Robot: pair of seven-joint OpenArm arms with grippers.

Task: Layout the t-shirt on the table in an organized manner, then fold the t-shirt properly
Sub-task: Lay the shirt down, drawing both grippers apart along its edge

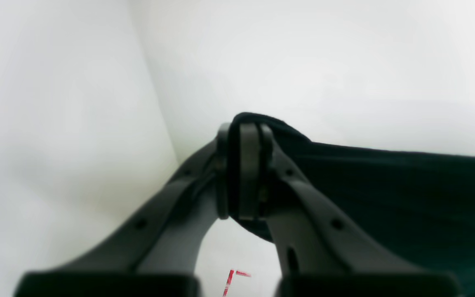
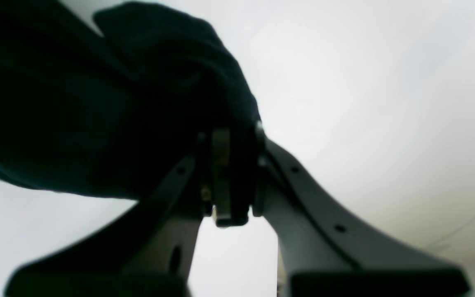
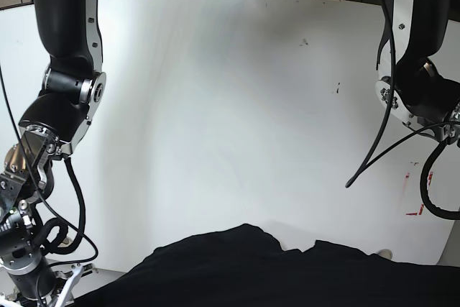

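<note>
Hidden or cut off: in the base view the t-shirt (image 3: 266, 271) is running off the bottom edge, so its sleeves, hem and neck label are not showing; neither set of fingers is appearing in that view, only parts of the arms. Both wrist views are blurred.
T-shirt look: plain black soft cloth, held up between the two grippers above the near edge of the surface (image 3: 230, 106), its upper outline wavy with a small dip right of centre.
T-shirt place: held in the air above the near edge of the white surface in the base view, the far part of the surface bare above it.
Left fingers: the left gripper (image 1: 243, 173) is pinching a fold of the black cloth (image 1: 386, 198), pads pressed together with fabric wrapped over the tips; the cloth is stretching away to the right of that view.
Right fingers: the right gripper (image 2: 227, 177) is clamping a thick bunch of the cloth (image 2: 97, 103), which is draping up and to the left of that view.
Red mark: a small red tape corner (image 1: 233, 278) is showing on the surface below the left fingers; more red marks (image 3: 413, 210) are sitting near the right edge of the base view.
Arm pose: the right arm (image 3: 65, 70) is hanging down along the left side of the base view, the left arm (image 3: 417, 70) along the right side, both bending toward the near edge.
</note>
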